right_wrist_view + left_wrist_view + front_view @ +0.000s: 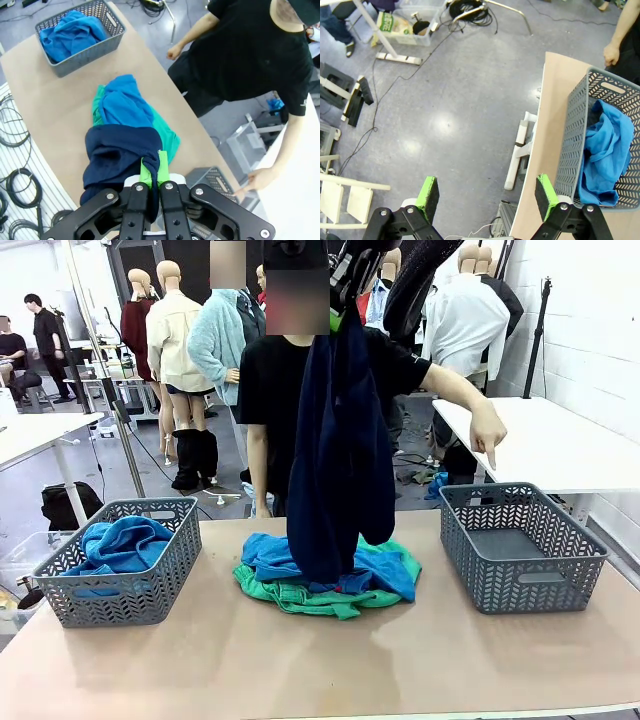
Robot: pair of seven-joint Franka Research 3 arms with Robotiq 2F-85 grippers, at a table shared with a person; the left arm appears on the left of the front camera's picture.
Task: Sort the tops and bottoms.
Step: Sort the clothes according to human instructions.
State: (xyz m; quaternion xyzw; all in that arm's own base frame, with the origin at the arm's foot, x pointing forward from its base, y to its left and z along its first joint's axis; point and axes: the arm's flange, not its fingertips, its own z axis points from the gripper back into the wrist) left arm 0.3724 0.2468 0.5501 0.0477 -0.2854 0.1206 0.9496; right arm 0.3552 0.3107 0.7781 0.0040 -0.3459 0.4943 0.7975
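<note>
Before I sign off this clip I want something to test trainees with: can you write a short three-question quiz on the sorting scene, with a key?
1. Fill in: the left basket holds a blue ____.
2. True or false: the right claw is shut on the trousers, which hang above the table.
3. The person's hand points down at: A) the left basket B) the right basket C) the floor.

Key: 1 shirt; 2 true; 3 B.
</note>
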